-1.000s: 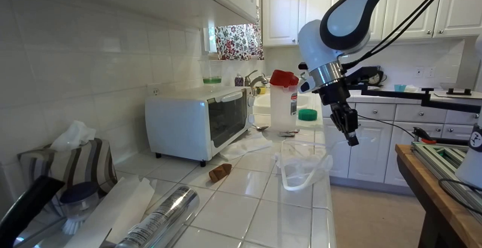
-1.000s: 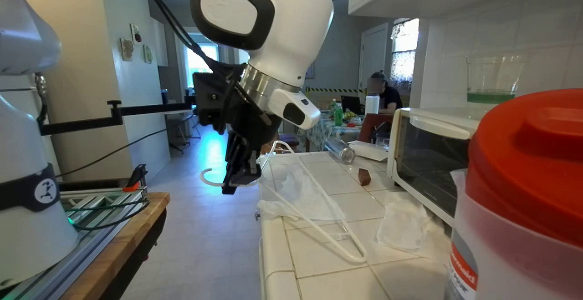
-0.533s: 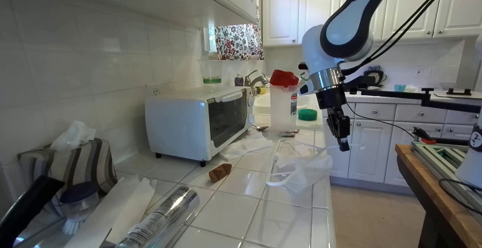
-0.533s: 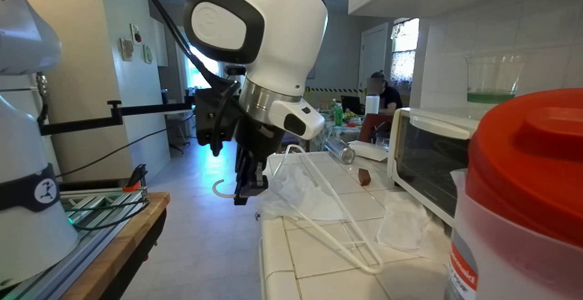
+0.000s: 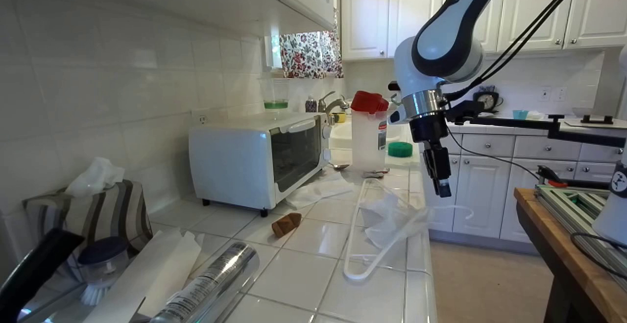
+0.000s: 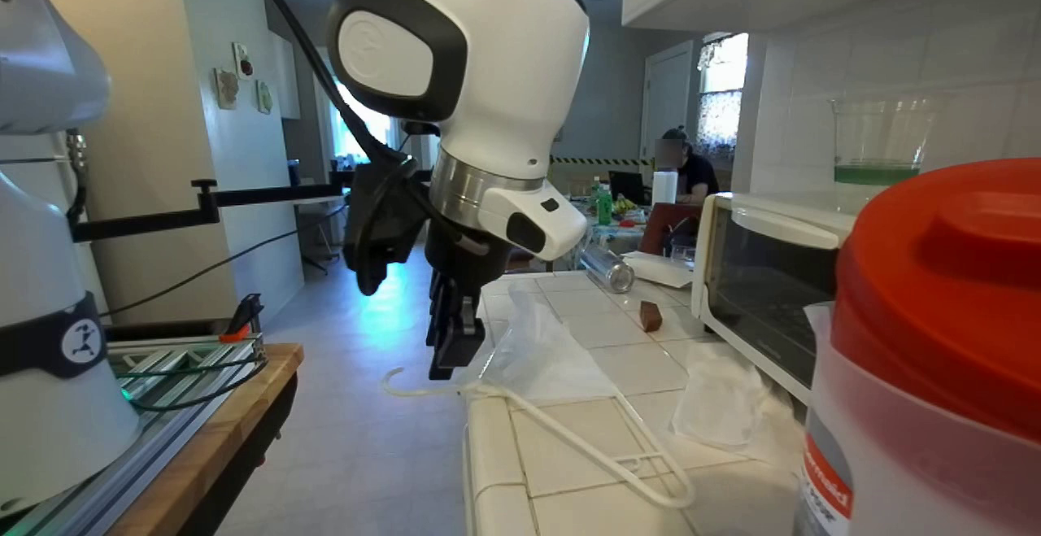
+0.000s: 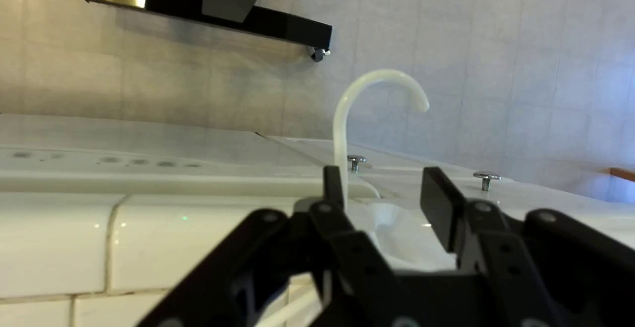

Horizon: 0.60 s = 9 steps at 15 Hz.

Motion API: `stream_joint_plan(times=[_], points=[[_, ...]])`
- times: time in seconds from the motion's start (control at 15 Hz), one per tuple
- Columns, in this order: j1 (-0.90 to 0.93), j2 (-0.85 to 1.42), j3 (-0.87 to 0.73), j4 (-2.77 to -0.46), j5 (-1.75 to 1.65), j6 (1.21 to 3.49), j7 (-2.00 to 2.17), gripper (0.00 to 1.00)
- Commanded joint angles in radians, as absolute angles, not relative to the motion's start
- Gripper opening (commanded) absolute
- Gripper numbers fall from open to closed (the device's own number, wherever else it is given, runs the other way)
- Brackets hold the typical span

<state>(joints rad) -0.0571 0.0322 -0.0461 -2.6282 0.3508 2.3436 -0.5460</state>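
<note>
Welp, jaws just spread partway, so that white hanger (image 7: 340,131) is no longer pinched, overhanging the tabletop (image 5: 313,274).

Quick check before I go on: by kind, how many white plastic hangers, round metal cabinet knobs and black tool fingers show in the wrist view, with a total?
White plastic hanger: 1
Round metal cabinet knobs: 2
Black tool fingers: 2
Total: 5

"FRANKA" on robot arm (image 5: 443,43), illegible print on silver can (image 5: 210,281)
</note>
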Motion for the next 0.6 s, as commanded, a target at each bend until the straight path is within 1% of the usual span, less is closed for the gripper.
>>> stream_joint_plan(times=[0.0,0.2,0.33,0.53], points=[[-0.065,0.025,-0.047,-2.615,0.390,2.352,-0.572,0.79],[-0.067,-0.008,-0.051,-2.583,0.378,2.383,-0.605,0.99],[-0.072,-0.011,-0.063,-2.549,0.358,2.433,-0.601,1.00],[-0.077,0.013,-0.080,-2.518,0.417,2.510,-0.567,1.00]])
